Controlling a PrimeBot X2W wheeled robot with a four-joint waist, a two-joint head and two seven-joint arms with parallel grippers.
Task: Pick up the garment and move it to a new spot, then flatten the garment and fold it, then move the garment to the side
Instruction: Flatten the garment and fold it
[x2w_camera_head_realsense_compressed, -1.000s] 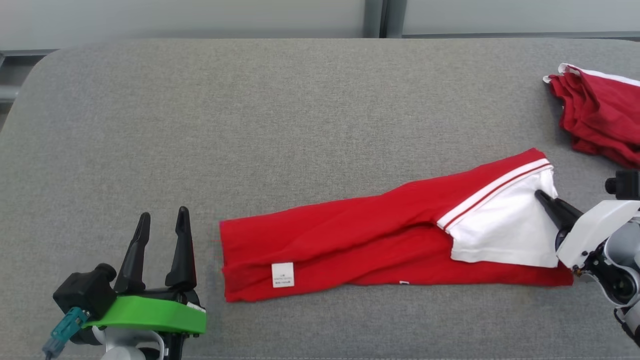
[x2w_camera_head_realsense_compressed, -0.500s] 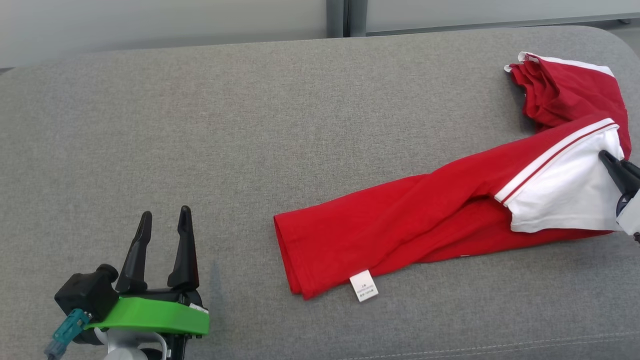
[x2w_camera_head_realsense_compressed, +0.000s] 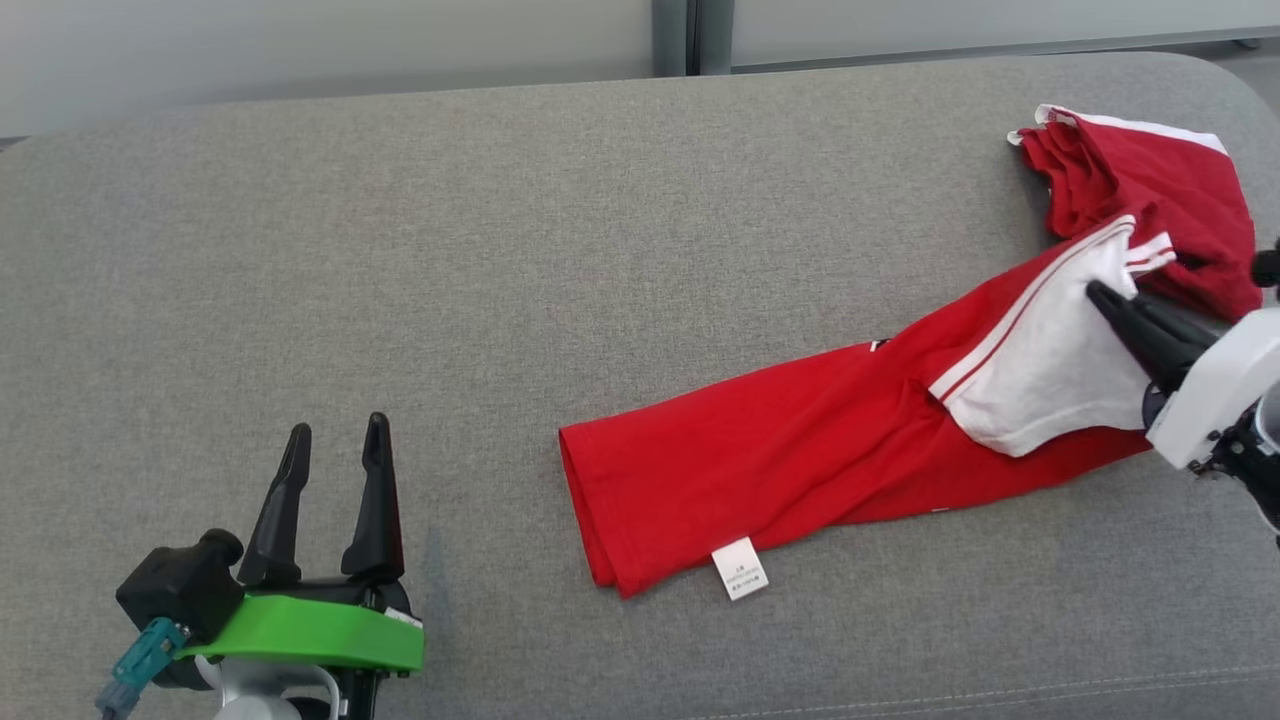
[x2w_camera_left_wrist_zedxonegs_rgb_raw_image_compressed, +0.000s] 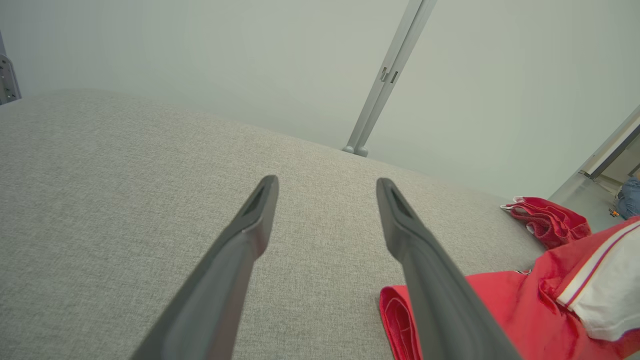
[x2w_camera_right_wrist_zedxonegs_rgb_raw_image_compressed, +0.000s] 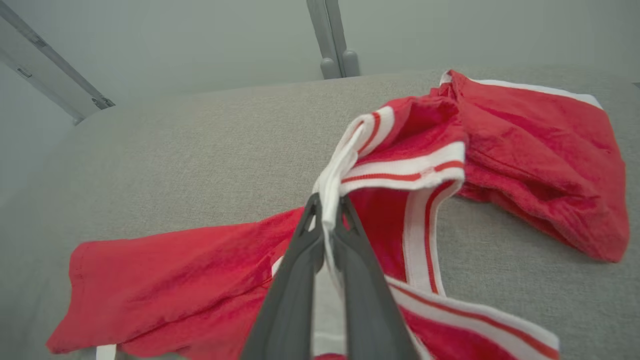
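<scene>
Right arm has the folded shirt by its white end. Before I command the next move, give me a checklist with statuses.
1. Right gripper shut on the white edge of the folded garment: ok.
2. Left gripper open, apart from the cloth: ok.
3. Fold intact: gripped end lifted and bunched, red length lying flat: not ok.
4. Way to the side free: second red garment touches the gripped end: not ok.
5. Room left on the grey cushion beyond that pile: cannot tell.

A grey fabric-covered bench (x2w_camera_head_realsense_compressed: 400, 250) carries a long folded red garment (x2w_camera_head_realsense_compressed: 780, 470) and, by its far right corner, a crumpled red cloth (x2w_camera_head_realsense_compressed: 1170, 190).
</scene>
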